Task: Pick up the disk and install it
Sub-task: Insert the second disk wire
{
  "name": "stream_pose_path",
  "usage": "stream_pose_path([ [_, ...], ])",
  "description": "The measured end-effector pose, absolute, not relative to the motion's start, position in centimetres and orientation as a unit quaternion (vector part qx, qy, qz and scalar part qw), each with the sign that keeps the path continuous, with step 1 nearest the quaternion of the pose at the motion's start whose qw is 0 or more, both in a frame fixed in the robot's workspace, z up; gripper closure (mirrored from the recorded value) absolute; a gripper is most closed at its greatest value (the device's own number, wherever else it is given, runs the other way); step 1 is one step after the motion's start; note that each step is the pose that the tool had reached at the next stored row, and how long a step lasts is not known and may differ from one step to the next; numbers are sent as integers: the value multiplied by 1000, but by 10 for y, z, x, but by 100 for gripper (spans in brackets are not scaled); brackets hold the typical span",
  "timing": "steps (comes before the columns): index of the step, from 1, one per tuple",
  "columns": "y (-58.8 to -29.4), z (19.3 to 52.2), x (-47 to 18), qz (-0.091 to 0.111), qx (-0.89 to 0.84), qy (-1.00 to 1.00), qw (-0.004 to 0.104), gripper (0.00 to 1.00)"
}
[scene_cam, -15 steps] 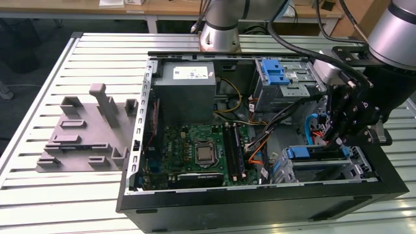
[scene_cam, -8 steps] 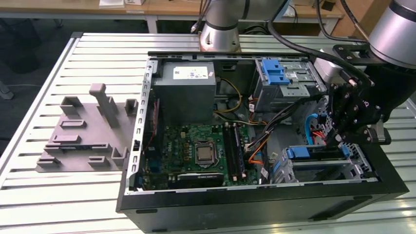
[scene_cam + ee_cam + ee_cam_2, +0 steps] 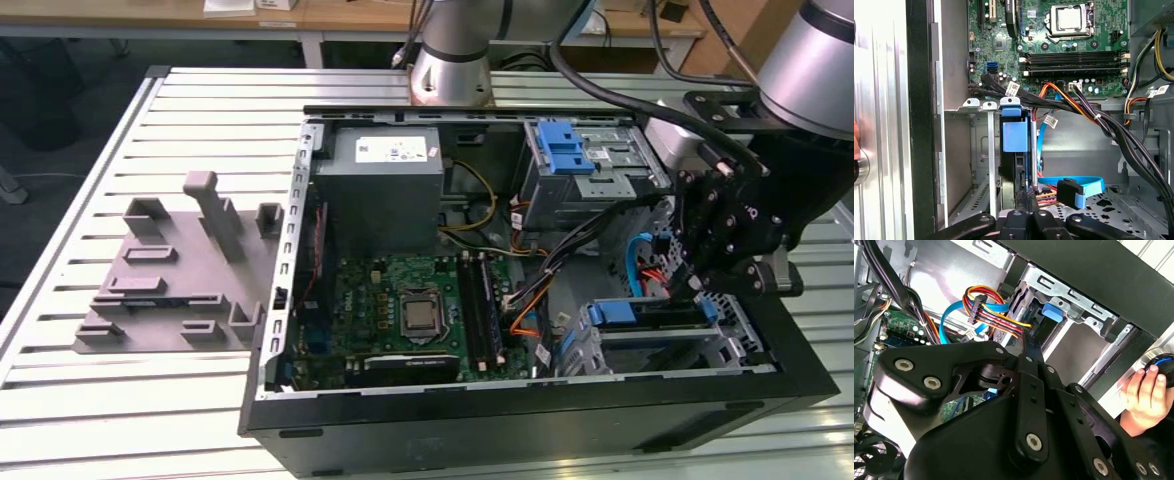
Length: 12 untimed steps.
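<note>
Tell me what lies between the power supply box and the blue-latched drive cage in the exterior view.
A gap of case wall with yellow and black cables lies between the power supply box and the drive cage.

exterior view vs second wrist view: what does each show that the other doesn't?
Exterior view alone: the whole open computer case on the slatted table, the gray fixture, the power supply and the CPU socket.

Second wrist view alone: a person's hand outside the case.

Both: the gripper at the drive cage, the blue tab and the coloured cables.
</note>
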<state>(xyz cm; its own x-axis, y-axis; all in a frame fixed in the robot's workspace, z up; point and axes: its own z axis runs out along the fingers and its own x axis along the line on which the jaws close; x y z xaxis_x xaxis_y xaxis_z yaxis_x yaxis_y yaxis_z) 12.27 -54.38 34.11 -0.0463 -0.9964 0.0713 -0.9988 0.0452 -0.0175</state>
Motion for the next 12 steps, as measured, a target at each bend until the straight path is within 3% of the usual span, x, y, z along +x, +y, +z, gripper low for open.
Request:
stream_pose_path([
  [12,-544,341,117,31,690,-723,20,89],
])
